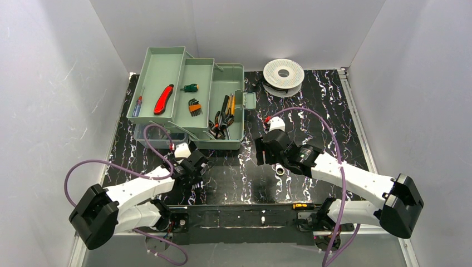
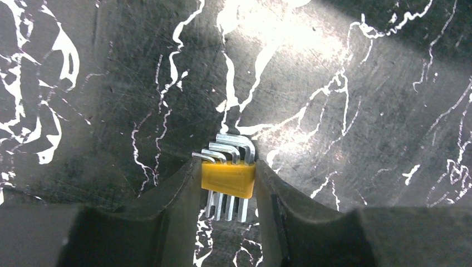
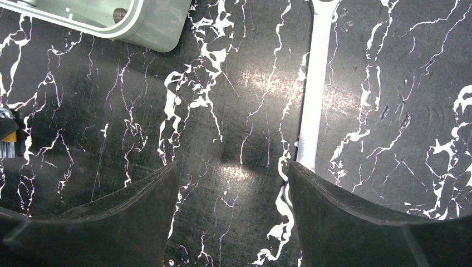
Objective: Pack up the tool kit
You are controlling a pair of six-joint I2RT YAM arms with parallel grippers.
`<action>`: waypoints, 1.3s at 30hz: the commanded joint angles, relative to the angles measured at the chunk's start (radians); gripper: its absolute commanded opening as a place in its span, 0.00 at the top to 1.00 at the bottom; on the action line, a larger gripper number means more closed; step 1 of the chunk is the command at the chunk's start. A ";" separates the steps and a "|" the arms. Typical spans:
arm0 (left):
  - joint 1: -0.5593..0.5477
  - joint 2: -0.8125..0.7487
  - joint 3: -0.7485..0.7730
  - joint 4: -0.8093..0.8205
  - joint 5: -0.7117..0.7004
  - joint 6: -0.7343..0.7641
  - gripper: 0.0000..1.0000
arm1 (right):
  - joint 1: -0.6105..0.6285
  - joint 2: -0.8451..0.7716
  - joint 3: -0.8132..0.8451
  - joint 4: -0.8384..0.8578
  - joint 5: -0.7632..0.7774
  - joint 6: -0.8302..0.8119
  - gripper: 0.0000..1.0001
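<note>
- The large rectangular pale green plastic toolbox (image 1: 225, 143) stands open at the far left of the black marbled table (image 1: 334, 111), with its trays spread out and some tools already inside
- The left gripper (image 2: 227, 167) is low over the table, just on the near side of the toolbox
- Its two black fingers (image 2: 172, 200) press on both sides of the yellow plastic holder of a small set of silver hex keys (image 2: 228, 181), which lies on the table
- The right gripper (image 3: 232, 172) hovers with its jaws wide apart and holds nothing
- A long silver wrench (image 3: 313, 83) lies on the table just beside its right finger
- I judge that the step in hand is picking up the hex keys
- The next move calls for a straight lift, a carry to the far side and a release inside a tray
- The holder is slim, so a weak grip may let the keys slip or swing
</note>
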 commanded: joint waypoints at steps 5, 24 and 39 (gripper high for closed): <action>0.002 -0.065 0.073 -0.164 0.104 0.001 0.76 | -0.006 -0.010 0.039 0.012 -0.006 0.017 0.22; 0.189 -0.002 0.803 -0.291 -0.023 0.597 0.77 | -0.016 -0.001 0.093 0.023 -0.013 -0.033 0.21; 0.693 0.617 1.393 -0.056 0.147 0.771 0.79 | -0.020 -0.067 0.156 -0.045 -0.028 -0.083 0.22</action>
